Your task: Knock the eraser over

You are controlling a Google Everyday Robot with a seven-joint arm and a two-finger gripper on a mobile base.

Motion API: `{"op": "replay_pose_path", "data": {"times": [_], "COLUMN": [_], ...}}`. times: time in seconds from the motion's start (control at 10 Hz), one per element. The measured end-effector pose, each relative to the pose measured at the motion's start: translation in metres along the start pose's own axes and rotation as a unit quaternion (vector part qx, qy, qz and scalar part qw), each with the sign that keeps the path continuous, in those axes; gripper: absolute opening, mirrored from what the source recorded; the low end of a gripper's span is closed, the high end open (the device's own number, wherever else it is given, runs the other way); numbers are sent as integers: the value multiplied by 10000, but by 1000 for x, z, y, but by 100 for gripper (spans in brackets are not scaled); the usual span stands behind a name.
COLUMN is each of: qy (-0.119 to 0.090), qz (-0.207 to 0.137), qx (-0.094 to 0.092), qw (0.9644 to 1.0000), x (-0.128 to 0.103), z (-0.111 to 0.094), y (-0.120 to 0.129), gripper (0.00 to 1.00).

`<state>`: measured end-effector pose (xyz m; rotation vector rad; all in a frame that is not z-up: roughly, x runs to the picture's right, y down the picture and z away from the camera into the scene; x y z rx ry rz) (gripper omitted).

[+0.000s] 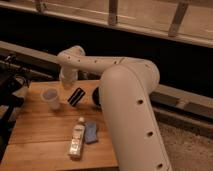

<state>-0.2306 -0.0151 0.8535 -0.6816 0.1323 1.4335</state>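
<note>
The eraser (pixel 76 96), a small black block with a thin white stripe, is on the wooden table (pixel 40 135) just right of the white cup (pixel 51 97). It leans diagonally, its top tipped to the right. My gripper (pixel 68 84) hangs from the white arm directly above and slightly left of the eraser, between it and the cup. It does not touch the eraser.
A clear bottle with a white cap (pixel 76 140) lies near the table's front, with a flat blue pad (pixel 91 131) beside it. My large white arm (pixel 130 110) covers the table's right side. A dark railing and wall run behind.
</note>
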Motion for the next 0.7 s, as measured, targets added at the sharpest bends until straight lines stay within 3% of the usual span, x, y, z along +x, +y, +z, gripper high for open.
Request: {"op": "replay_pose_path", "data": {"times": [0.3, 0.7], "qy": [-10, -59], "qz": [32, -56], "qx": [63, 82], "qw": [10000, 9999], "x": [6, 4], "z": [-4, -8], "y": [-9, -1], "gripper": [0, 0]}}
